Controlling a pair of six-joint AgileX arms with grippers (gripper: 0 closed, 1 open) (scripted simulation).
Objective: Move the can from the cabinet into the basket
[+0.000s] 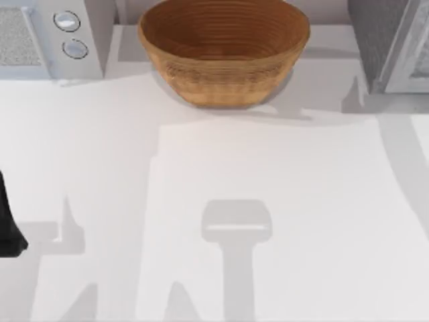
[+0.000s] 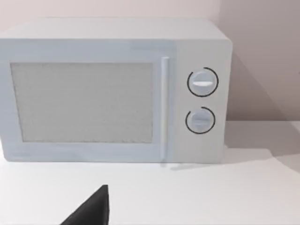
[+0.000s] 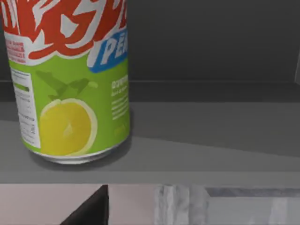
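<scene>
Right wrist view puts me close to the can [image 3: 70, 79], which stands upright on a grey shelf [image 3: 211, 140] inside the cabinet [image 1: 392, 47]; I see its red script, green band and lime, but not its top. A dark finger tip of my right gripper [image 3: 91, 208] pokes in below the shelf edge, not touching the can, and I cannot tell whether that gripper is open or closed. I judge the can light, stiff but thin-walled and slick, easy to tip, so I would grip it across the middle of the body with moderate squeeze. From the top view, the basket [image 1: 224, 74] waits at the back of the desk [image 1: 268, 201], between the cabinet and a white microwave [image 2: 117, 91]. My left gripper [image 2: 91, 211] hangs parked facing that microwave, its state unreadable too.
</scene>
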